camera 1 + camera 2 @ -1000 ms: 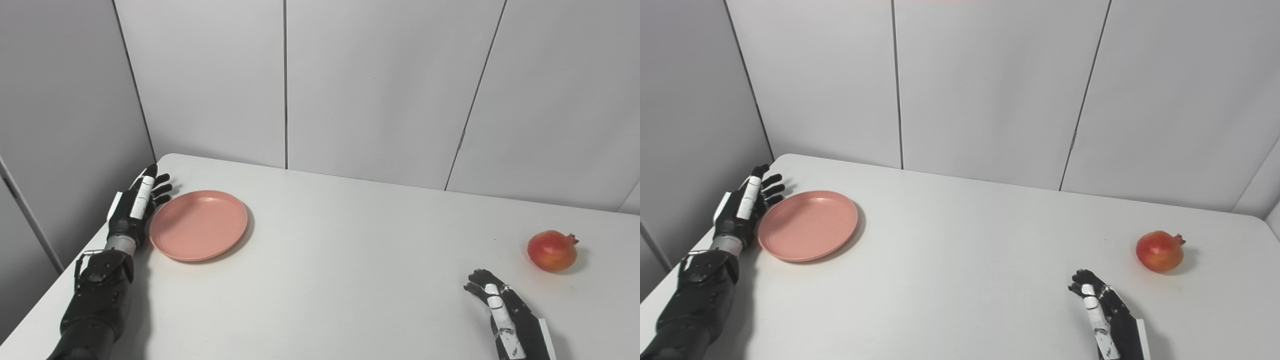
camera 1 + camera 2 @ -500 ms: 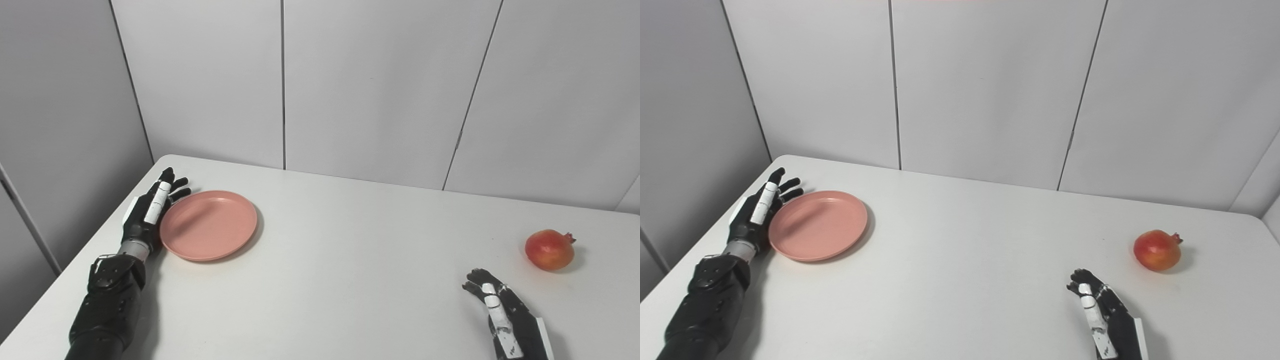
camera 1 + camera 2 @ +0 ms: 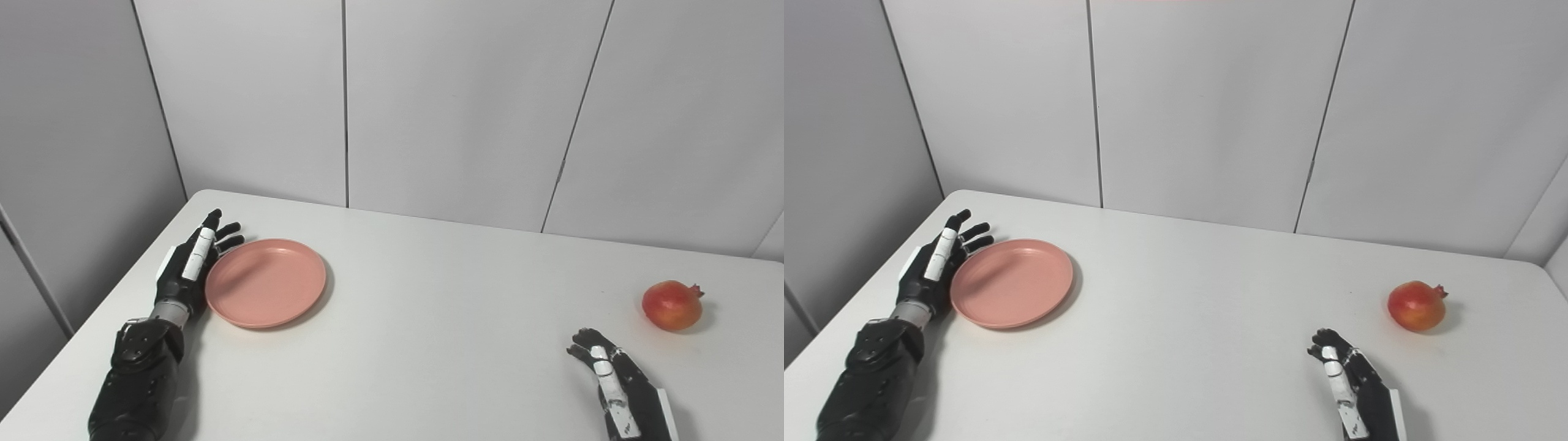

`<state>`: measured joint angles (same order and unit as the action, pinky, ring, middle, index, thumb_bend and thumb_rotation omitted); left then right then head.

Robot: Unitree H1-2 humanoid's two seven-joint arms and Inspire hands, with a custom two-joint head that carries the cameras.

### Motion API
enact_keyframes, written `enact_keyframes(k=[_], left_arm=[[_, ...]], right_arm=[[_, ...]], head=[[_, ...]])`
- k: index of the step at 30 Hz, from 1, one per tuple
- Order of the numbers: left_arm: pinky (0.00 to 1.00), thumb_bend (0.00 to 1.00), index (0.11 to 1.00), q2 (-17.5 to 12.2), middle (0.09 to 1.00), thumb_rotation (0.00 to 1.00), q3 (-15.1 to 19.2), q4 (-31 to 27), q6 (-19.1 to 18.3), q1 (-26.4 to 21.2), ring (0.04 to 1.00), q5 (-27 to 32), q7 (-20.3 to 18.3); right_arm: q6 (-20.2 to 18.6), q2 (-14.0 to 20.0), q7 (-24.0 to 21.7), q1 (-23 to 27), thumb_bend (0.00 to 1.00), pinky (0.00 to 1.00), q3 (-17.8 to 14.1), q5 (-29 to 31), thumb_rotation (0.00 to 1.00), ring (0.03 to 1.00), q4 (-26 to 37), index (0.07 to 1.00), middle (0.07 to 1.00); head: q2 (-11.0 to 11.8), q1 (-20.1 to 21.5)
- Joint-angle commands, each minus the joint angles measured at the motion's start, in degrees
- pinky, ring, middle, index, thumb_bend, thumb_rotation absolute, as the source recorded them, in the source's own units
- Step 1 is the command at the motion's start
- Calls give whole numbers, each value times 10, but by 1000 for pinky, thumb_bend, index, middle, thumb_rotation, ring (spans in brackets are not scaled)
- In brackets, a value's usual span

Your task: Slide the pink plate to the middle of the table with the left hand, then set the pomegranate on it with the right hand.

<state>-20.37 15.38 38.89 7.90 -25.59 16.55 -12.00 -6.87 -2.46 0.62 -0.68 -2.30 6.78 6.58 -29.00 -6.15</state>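
Note:
The pink plate (image 3: 266, 282) lies flat on the left part of the white table (image 3: 429, 318). My left hand (image 3: 191, 265) is open, fingers apart and stretched out, its palm side against the plate's left rim. The pomegranate (image 3: 672, 305), red and orange, sits on the table at the far right, apart from both hands. My right hand (image 3: 606, 370) rests near the table's front right, fingers loosely curled and holding nothing, below and to the left of the pomegranate.
Grey wall panels (image 3: 429, 110) stand right behind the table's far edge and along its left side. The table's left edge (image 3: 92, 318) runs close beside my left arm.
My left hand has pushed the pink plate to the right, toward the table's middle. The right hand and the pomegranate have stayed in place. The camera has shifted slightly.

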Motion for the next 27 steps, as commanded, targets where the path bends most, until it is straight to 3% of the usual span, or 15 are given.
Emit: enact_keyframes(k=[1, 13, 27], left_arm=[[740, 908, 919, -2, 828, 792, -5, -18, -3, -13, 784, -5, 4], [746, 944, 880, 23, 784, 788, -28, -55, -31, -3, 751, -25, 22], [859, 968, 873, 58, 784, 822, -47, -117, -72, 17, 761, -52, 66]], right_arm=[[-15, -3, 0, 3, 591, 977, 2, 0, 619, 772, -4, 689, 755], [-20, -5, 3, 3, 583, 985, 6, -4, 619, 774, 0, 688, 765], [-33, -11, 10, 3, 559, 981, 10, -9, 602, 771, 9, 680, 766]], head=[[0, 1], [-2, 6], [-5, 10]])
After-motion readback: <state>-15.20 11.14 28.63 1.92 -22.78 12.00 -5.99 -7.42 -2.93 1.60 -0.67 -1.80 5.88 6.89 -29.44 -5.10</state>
